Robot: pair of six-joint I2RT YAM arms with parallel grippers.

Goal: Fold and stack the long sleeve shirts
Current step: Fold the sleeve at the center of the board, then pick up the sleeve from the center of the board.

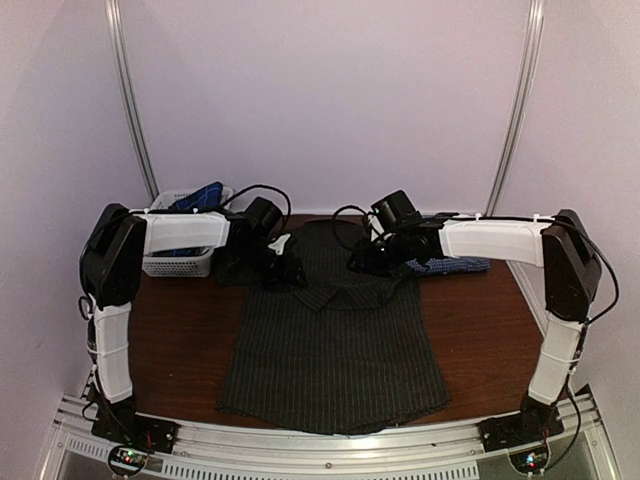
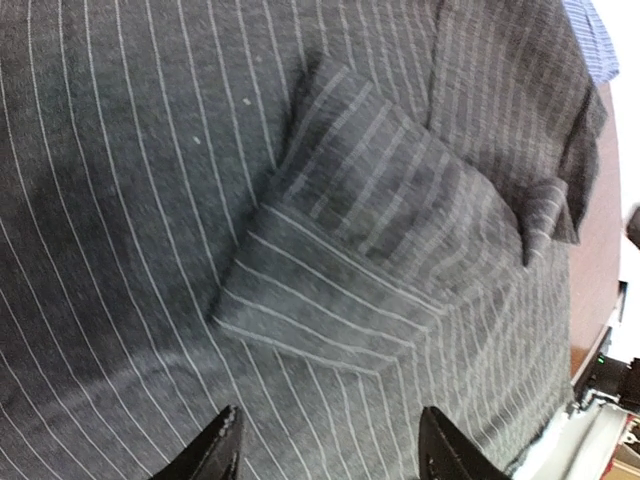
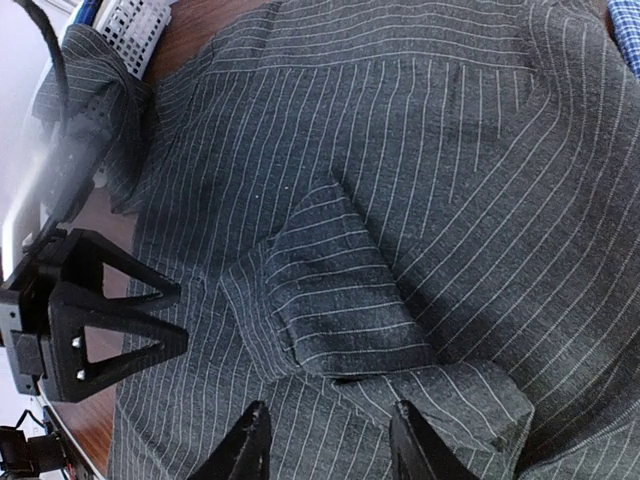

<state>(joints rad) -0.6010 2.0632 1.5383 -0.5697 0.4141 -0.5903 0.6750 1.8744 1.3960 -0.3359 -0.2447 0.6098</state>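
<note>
Shirt: charcoal pinstriped long sleeve shirt lies spread flat at the middle of the dark wooden table, collar toward the far wall, hem at the near edge between the two arm bases.
Cuff: striped cuff rests folded onto the shirt's body in its upper part, in sight of both wrist cameras.
Left gripper: fingers parted with nothing between them, poised low over the pinstriped cloth just short of the cuff; whether the tips touch the fabric cannot be told.
Right gripper: fingers parted about as far, empty, low over the same stretch of cloth from the opposite side, with the left gripper close by at the shirt's edge.
Second shirt: blue-and-white check shirt lies at the far right of the table, partly hidden behind the right arm and just beside the charcoal shirt's shoulder.
Basket: white mesh basket stands at the far left corner behind the left arm, with blue cloth heaped in it.
</note>
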